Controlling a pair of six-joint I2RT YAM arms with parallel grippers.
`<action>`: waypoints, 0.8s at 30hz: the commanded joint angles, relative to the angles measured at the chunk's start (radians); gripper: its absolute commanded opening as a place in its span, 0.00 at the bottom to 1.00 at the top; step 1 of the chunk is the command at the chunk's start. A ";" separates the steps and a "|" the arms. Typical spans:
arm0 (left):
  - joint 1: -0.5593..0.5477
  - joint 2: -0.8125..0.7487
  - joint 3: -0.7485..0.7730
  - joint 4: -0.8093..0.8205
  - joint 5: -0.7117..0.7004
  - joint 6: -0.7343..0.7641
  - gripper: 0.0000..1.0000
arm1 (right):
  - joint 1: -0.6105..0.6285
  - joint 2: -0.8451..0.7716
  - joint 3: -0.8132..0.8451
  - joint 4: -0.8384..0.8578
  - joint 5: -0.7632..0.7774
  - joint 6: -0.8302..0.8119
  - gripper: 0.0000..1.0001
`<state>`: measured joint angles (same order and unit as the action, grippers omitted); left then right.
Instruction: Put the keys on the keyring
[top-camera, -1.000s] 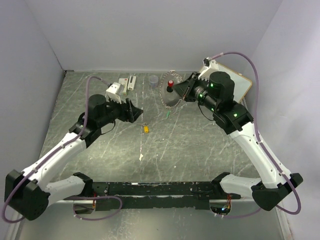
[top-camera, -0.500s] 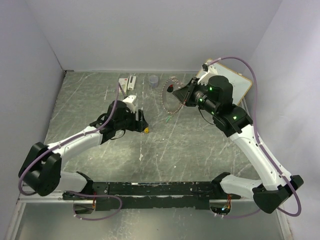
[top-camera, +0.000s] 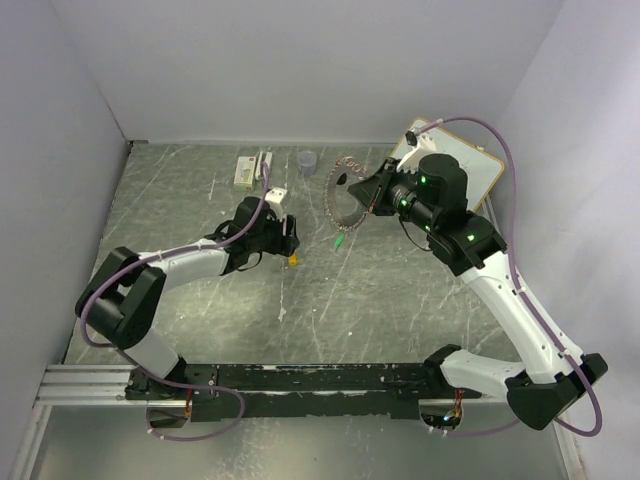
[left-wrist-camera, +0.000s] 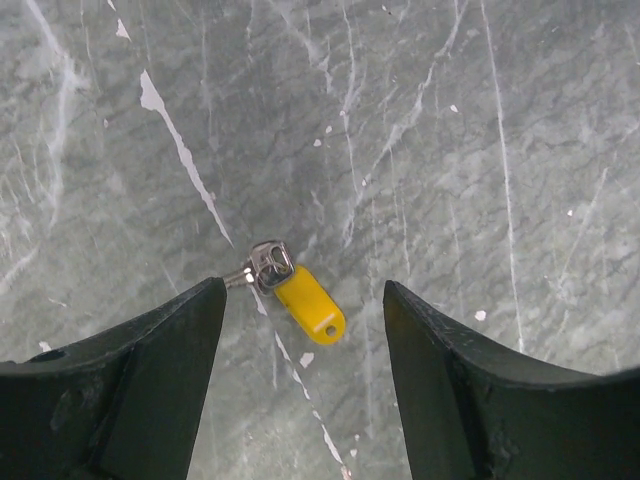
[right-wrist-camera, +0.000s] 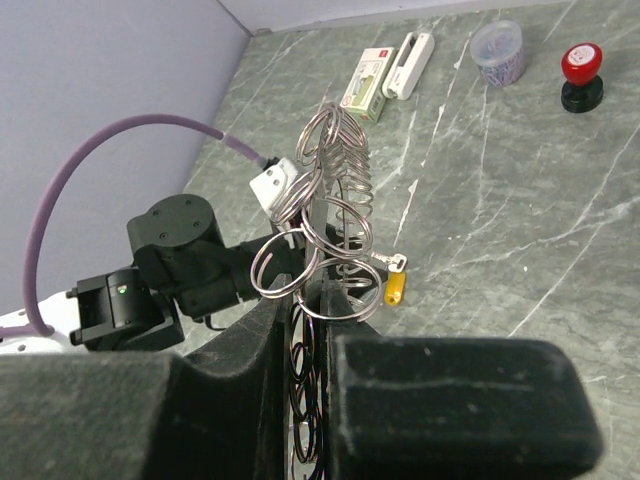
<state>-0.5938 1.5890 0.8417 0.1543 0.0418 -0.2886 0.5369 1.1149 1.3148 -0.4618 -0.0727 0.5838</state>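
Note:
The yellow key (left-wrist-camera: 308, 303) lies flat on the marbled table, its metal end (left-wrist-camera: 268, 265) pointing up-left. My left gripper (left-wrist-camera: 303, 292) is open just above it, one finger on each side, neither touching. From above, that gripper (top-camera: 288, 238) sits right behind the yellow key (top-camera: 293, 260). My right gripper (right-wrist-camera: 318, 290) is shut on the keyring (right-wrist-camera: 335, 205), a ring fringed with small wire loops, held upright on edge. In the top view the keyring (top-camera: 345, 200) stands right of centre, with the green key (top-camera: 340, 241) at its lower edge. Whether the green key hangs from the ring I cannot tell.
A red-capped black knob (right-wrist-camera: 582, 75) and a grey cup (right-wrist-camera: 497, 50) stand at the back. White boxes (top-camera: 250, 168) lie at the back left. A white board (top-camera: 475, 170) leans behind the right arm. The left arm's cable (right-wrist-camera: 110, 160) arcs over the table.
The left arm has swung right and stretched out until its gripper is over the yellow key, its jaws a little narrower. The right gripper has moved the keyring slightly.

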 joint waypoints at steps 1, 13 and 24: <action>-0.003 0.050 0.051 0.078 -0.027 0.058 0.73 | -0.008 -0.023 -0.005 0.038 -0.014 -0.013 0.00; -0.025 0.125 0.079 0.065 -0.037 0.115 0.65 | -0.022 -0.013 0.003 0.039 -0.031 -0.022 0.00; -0.033 0.168 0.076 0.067 -0.061 0.139 0.61 | -0.029 -0.008 0.002 0.035 -0.035 -0.024 0.00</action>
<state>-0.6193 1.7321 0.8902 0.1917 0.0040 -0.1719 0.5144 1.1149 1.3117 -0.4618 -0.0952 0.5659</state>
